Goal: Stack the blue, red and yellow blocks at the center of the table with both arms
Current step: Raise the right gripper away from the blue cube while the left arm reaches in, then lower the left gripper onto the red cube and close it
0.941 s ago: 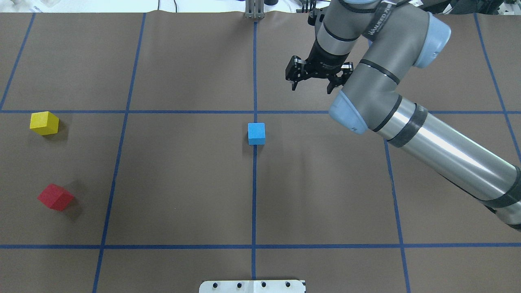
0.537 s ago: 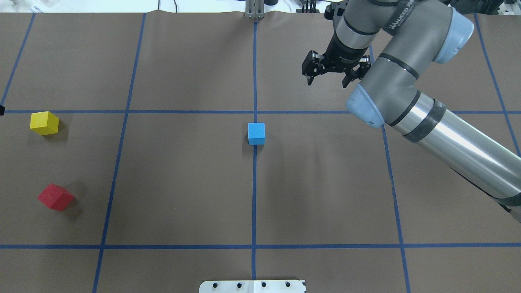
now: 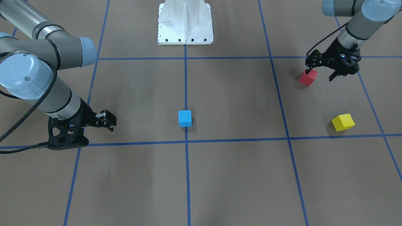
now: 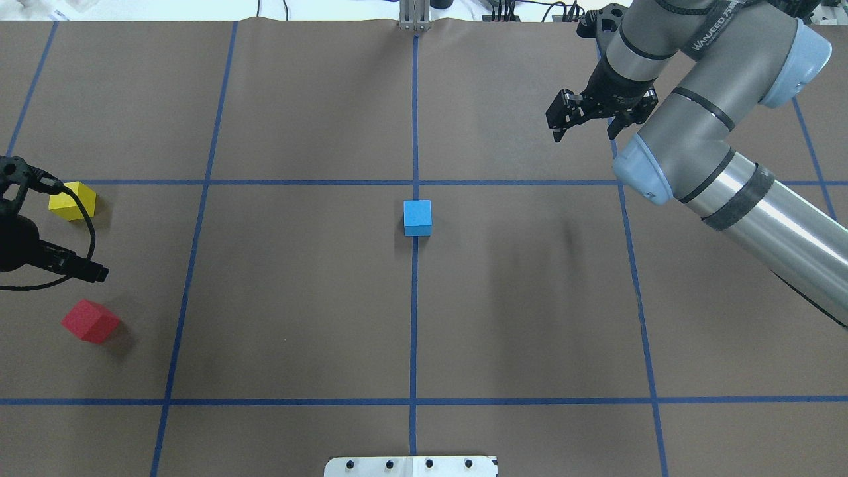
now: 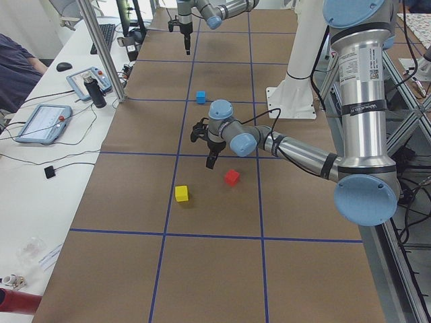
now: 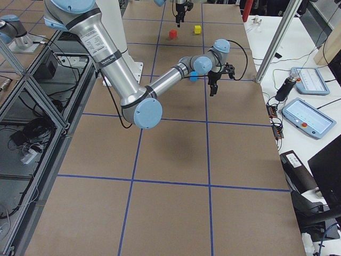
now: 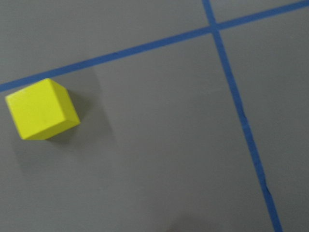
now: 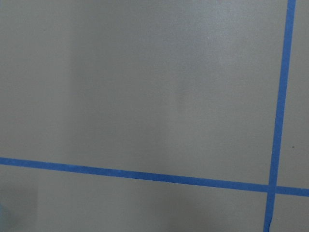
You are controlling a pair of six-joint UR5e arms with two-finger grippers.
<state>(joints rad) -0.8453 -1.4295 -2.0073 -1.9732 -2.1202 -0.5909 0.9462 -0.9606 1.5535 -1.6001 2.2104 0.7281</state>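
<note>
- Blue block (image 4: 417, 217) sits flat on the table (image 4: 298, 298), on the centre tape line just on the robot's side of a crossing, with nothing on top. We read it as the stack base, already in place.
- Red block (image 4: 91, 320) and yellow block (image 4: 72, 200) lie loose on the robot's left side, well apart from blue and from each other. Red is turned diagonal to the grid and yellow is slightly skewed.
- Step in hand, as we judge it, is the left arm's pick of the second block. Base is set, nothing stacked yet, so we call it about a third done.
- Left gripper (image 3: 321, 72) hovers above the table between red and yellow and touches neither. Its fingers are spread wide with nothing between them.
- We can't tell which block it targets. The front view lines one finger up with red's top edge, but the left wrist camera frames only yellow, off to one side, with no fingers in shot.
- Next move calls for centring over the chosen block and yawing the wrist so the fingers meet two flat faces, which matters most for red. Then descend, close, lift, carry to centre and set it square on blue.
- Right gripper (image 4: 584, 129) hangs in the air over the far right part of the table, well apart from blue. Its fingers are apart and it holds nothing.
- Risk we see: a skewed grasp on red would give a twisted, off-centre placement on blue.
</note>
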